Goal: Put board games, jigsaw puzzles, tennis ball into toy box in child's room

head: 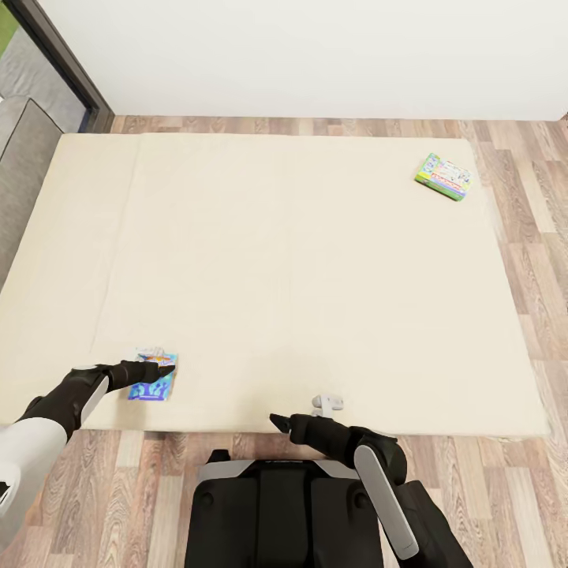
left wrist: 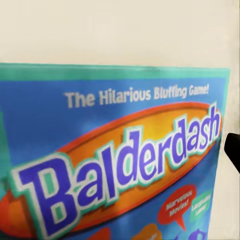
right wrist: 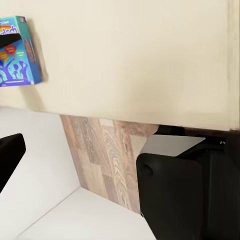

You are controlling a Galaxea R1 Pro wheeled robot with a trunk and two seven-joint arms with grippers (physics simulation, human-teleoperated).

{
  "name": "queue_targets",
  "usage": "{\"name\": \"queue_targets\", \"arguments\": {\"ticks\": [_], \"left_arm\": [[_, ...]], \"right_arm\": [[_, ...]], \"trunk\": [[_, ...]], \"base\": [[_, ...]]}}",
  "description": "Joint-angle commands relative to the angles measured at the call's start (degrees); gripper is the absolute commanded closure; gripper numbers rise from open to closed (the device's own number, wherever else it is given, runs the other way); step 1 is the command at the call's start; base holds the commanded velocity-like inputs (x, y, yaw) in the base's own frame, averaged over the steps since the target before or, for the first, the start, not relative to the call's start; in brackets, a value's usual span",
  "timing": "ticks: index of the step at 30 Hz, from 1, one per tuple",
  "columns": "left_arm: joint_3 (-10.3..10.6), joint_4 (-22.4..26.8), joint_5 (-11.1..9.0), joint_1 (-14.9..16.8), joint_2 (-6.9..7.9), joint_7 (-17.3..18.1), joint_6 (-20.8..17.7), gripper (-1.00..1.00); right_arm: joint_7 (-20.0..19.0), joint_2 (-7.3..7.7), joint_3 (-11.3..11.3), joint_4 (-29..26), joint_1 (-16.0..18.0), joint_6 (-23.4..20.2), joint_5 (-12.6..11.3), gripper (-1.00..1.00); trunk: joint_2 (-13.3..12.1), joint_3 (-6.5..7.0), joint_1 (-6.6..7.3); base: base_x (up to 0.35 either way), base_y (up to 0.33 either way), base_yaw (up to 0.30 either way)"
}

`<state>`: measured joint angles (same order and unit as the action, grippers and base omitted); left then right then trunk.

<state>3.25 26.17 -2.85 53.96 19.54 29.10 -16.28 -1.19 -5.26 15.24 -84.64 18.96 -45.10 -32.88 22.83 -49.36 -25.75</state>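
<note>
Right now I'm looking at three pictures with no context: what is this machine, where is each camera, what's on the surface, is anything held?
It is a simulated wheeled robot with two arms, driven by a person. The large picture comes from its head, looking down over a beige bed on a wood floor.

Two board games lie on the bed: a blue one near the front edge and a green-edged one in the far right corner.

The left gripper is right at the blue game. Its wrist camera sees the lid close up, titled "Balderdash". Whether its fingers grip the box cannot be told.

The right gripper hangs at the bed's front edge, holding nothing that I can see. Its wrist camera looks across the mattress to the blue game.
</note>
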Motion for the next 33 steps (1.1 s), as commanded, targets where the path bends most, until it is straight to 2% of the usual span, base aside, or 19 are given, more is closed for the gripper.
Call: {"name": "queue_targets", "arguments": {"ticks": [1,15,33], "left_arm": [[0.3,0.1,-0.3,0.0,0.06,0.0,-0.4,-1.0],[0.3,0.1,-0.4,0.0,0.06,0.0,-0.5,-1.0],[0.2,0.1,-0.4,0.0,0.06,0.0,-0.5,-1.0]], "right_arm": [[-0.1,-0.02,0.0,0.0,0.0,-0.3,0.1,-1.0],[-0.1,-0.01,0.0,-0.1,0.0,-0.3,0.1,-1.0],[-0.1,0.07,0.0,-0.1,0.0,-0.3,0.1,-1.0]], "trunk": [[0.1,-0.06,-0.03],[0.1,-0.06,-0.03],[0.1,-0.06,-0.03]], "base": [[0.0,-0.23,0.0],[0.0,-0.182,0.0],[0.0,-0.016,0.0]]}}
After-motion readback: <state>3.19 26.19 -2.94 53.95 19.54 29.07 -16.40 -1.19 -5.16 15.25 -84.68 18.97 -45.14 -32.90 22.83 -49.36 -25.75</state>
